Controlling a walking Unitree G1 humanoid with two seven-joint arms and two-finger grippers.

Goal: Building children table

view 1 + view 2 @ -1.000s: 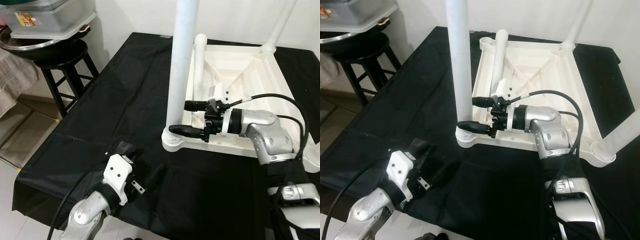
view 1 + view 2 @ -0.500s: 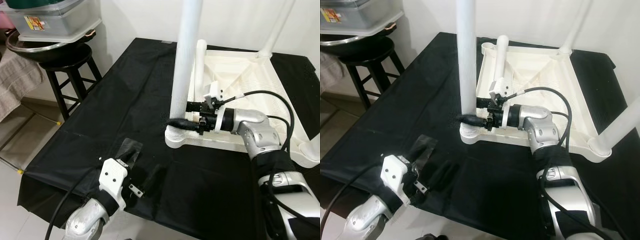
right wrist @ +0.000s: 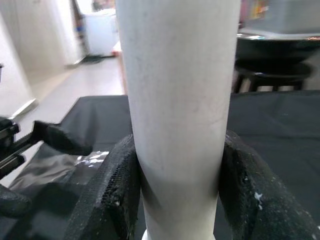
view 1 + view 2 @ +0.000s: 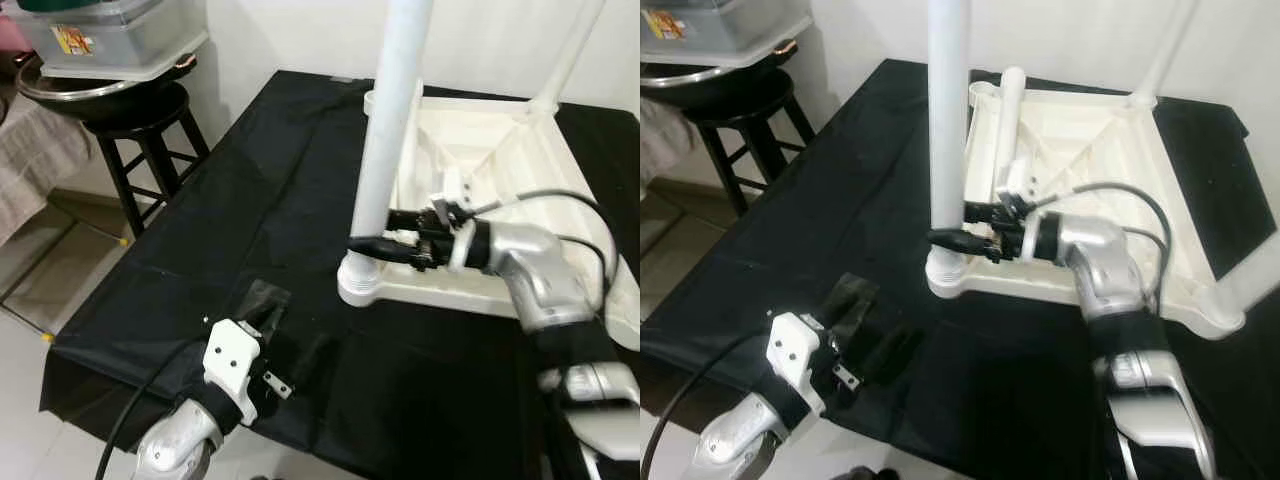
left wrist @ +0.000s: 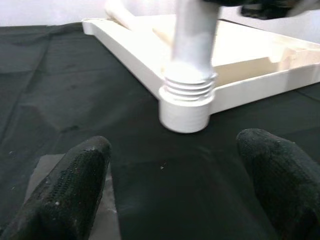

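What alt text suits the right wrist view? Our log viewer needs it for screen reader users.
The right gripper is closed around a white table leg standing upright, one black finger pressed to each side of it. Behind lie a black cloth and a dark stool.

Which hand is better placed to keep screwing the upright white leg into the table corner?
The right hand: it already clamps the upright white plastic table leg just above its threaded socket. The left hand hovers open, low over the black cloth.
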